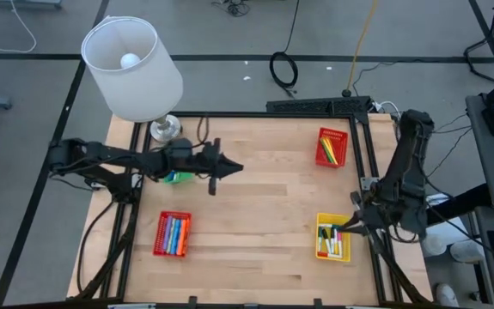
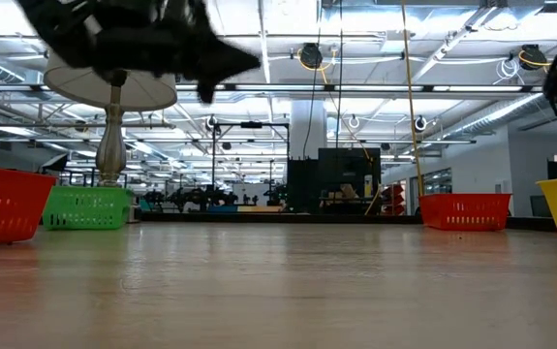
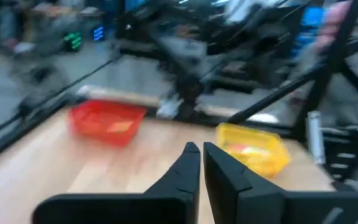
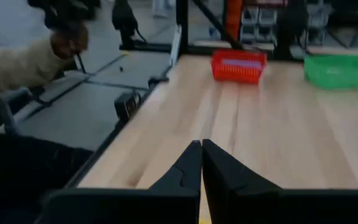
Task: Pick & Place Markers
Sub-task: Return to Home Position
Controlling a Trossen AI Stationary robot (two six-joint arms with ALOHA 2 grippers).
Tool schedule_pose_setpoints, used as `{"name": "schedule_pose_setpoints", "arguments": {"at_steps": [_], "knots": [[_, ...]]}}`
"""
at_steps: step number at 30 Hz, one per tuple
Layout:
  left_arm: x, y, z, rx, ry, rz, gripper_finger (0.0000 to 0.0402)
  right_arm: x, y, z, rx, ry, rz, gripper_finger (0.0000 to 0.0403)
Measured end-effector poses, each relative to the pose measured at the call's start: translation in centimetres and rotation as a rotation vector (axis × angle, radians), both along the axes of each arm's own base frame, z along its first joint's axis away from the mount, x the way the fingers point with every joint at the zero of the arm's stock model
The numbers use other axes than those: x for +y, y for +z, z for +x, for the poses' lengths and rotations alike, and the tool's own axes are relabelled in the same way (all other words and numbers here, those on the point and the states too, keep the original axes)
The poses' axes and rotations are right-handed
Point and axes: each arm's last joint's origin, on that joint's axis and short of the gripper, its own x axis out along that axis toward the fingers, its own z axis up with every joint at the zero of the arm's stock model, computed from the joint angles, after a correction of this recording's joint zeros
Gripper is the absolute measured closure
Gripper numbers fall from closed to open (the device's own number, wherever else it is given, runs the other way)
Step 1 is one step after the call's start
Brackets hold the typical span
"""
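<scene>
Markers of several colours lie in three baskets: a red basket (image 1: 172, 233) at the near left, a red basket (image 1: 332, 147) at the far right and a yellow basket (image 1: 332, 238) at the near right. A green basket (image 1: 176, 177) stands under my left arm. My left gripper (image 1: 232, 168) hangs shut above the table's middle, pointing level toward the right, with nothing between its fingers (image 3: 191, 163). My right gripper (image 1: 347, 227) is shut and bare too, above the yellow basket's right rim; its fingers (image 4: 191, 160) point across the table toward the left.
A white lamp (image 1: 133, 69) stands on its base (image 1: 165, 129) at the far left corner. A black frame (image 1: 362, 146) borders the table. A person's sleeve (image 4: 17, 65) shows beyond the table's near edge. Bare wood (image 1: 255, 215) lies between the baskets.
</scene>
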Motion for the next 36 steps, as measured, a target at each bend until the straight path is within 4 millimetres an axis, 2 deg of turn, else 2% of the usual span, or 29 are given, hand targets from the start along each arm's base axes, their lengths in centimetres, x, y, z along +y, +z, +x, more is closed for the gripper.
{"name": "schedule_pose_setpoints", "arguments": {"at_steps": [3,9,14,18,24,28,36], "knots": [[0.0,-1.8,-1.9,-0.007,0.072,-0.031,0.0376,-0.2,0.6,1.1,-0.037,-0.005,-0.01,0.0403],[-0.6,-3.0,-5.2,-0.052,0.068,0.001,0.0376,-2.0,0.7,3.9,-0.011,-0.127,0.03,0.0403],[-0.7,-3.4,-8.0,-0.099,0.083,0.034,0.0376,-3.4,0.0,6.7,-0.065,-0.033,0.137,0.0403],[-0.8,-4.4,-9.7,-0.102,0.089,0.033,0.0376,-5.1,-0.3,8.1,-0.071,-0.016,0.17,0.0403],[-1.0,-5.2,-11.5,-0.124,0.099,0.037,0.0376,-8.1,0.4,8.1,-0.108,-0.068,0.175,0.0403],[-0.8,-5.7,-12.3,-0.132,0.119,0.028,0.0376,-9.9,0.2,7.6,-0.087,-0.167,0.144,0.0403],[-0.3,-5.5,-12.8,-0.154,0.121,0.005,0.0376,-12.4,0.4,7.4,-0.13,-0.241,0.089,0.0403]]}}
